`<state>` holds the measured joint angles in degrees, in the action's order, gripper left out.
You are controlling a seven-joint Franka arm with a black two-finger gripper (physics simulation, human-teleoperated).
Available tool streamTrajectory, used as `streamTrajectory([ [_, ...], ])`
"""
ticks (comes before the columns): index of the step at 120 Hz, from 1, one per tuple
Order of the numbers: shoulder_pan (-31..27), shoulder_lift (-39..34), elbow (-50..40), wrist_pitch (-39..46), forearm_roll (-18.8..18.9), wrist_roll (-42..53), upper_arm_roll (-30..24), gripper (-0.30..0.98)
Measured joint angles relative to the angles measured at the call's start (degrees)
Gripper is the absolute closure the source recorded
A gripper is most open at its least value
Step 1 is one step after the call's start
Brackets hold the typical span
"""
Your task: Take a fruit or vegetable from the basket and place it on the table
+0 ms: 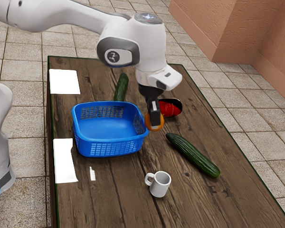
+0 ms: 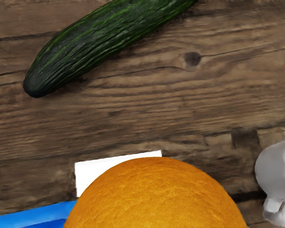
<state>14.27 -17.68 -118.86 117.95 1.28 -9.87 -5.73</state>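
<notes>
My gripper (image 1: 155, 124) is beside the basket's rim on the exterior view's right, pointing down and shut on an orange (image 1: 159, 121). One finger shows across the orange's near side; the far finger is hidden behind it. The blue basket (image 1: 111, 146) stands on the wooden table (image 1: 118, 192), and the orange is outside its rim. Whether the orange touches the table I cannot tell. In the wrist view the orange (image 2: 156, 194) looms large at the lower edge, with part of the blue basket (image 2: 42, 214) next to it.
A cucumber (image 1: 193, 156) lies past the orange, also seen as the green cucumber (image 2: 104, 40) from the wrist. Another cucumber (image 1: 121, 87) lies behind the basket. A red object (image 1: 170, 109) is behind the gripper. A white mug (image 1: 160, 184) stands nearer the exterior camera.
</notes>
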Motion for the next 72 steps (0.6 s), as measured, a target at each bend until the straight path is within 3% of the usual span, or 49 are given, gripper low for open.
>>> streamTrajectory([
  [17,1.31,9.55,11.33,-0.02,0.04,-0.21,-5.43,0.43],
  [47,11.44,32.36,37.66,0.01,1.21,-0.50,-5.94,0.43],
  [72,15.60,40.20,44.94,0.60,1.60,-0.68,-4.80,0.44],
])
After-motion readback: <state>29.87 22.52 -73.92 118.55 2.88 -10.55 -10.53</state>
